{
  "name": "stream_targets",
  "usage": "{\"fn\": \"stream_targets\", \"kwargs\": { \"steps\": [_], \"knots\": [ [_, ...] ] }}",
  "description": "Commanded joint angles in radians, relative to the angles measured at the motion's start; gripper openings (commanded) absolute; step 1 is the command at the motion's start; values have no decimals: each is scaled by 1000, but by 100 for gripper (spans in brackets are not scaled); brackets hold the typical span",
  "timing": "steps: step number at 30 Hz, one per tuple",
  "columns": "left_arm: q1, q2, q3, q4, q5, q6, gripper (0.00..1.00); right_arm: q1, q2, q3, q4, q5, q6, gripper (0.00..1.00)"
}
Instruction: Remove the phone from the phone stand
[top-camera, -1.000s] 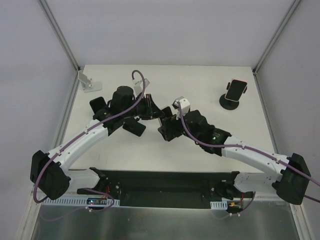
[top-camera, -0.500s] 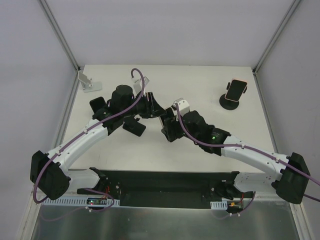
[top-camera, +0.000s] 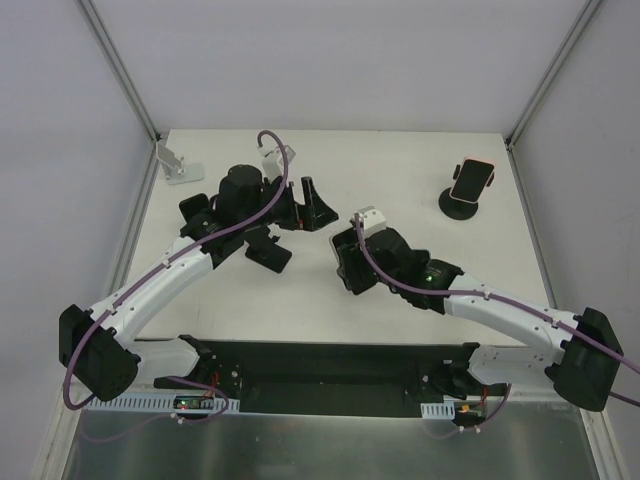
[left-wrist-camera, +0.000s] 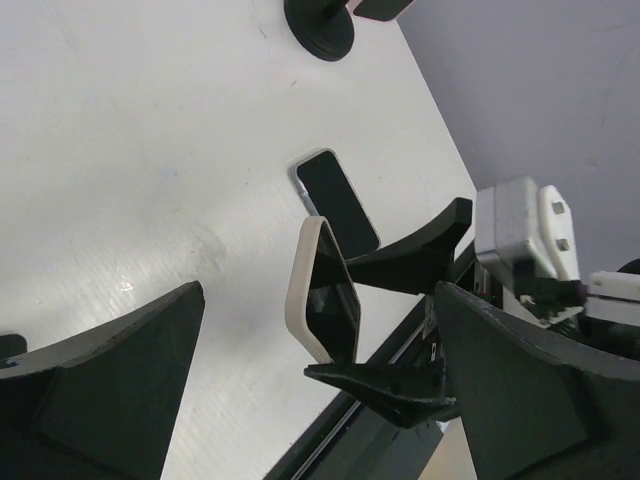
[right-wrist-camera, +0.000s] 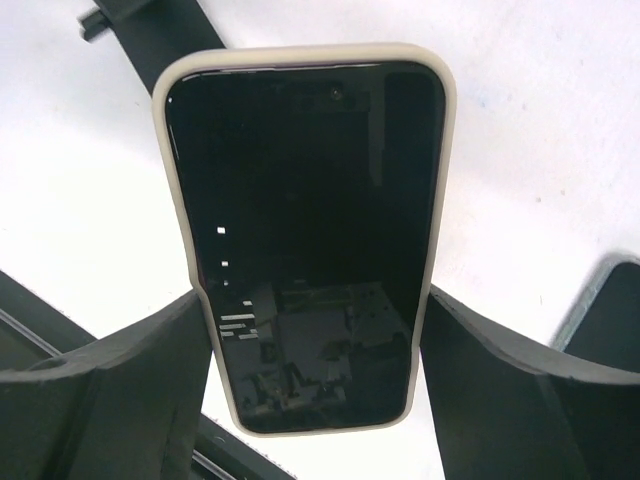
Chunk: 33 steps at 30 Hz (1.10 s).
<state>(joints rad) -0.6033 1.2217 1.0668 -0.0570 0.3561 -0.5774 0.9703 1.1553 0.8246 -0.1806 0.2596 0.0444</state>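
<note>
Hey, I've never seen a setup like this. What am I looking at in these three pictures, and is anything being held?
These are two robot arms bolted to a white table. One picture looks down from above. The other two come from small cameras on each arm's wrist. The right end effector is closed on a cream-cased phone, gripping its long edges and holding it tilted above the table. The left end effector stands open, facing it and holding nothing. A second phone lies flat on the table in the left wrist picture. At the far right a black stand carries a third phone. At the far left sits a small pale stand, empty.
</note>
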Motion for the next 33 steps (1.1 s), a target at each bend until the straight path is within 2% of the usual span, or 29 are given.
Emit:
{"fn": "stream_targets", "kwargs": {
  "steps": [1,10,16,22,33],
  "knots": [
    [-4,-57,59,-32,-78,96,99,-36,-28,-4,-19,4,67,2],
    [5,-151,74,-124,-247,214,99,-171,52,-31,-141,-100,149,3],
    [8,-188,65,-149,-302,246,99,-225,115,-34,-207,-73,155,6],
    [8,-183,61,-159,-284,232,99,-255,159,-82,-160,-28,164,6],
    [8,-160,73,-165,-258,220,99,-288,280,-58,-82,-13,176,13]
  ]
}}
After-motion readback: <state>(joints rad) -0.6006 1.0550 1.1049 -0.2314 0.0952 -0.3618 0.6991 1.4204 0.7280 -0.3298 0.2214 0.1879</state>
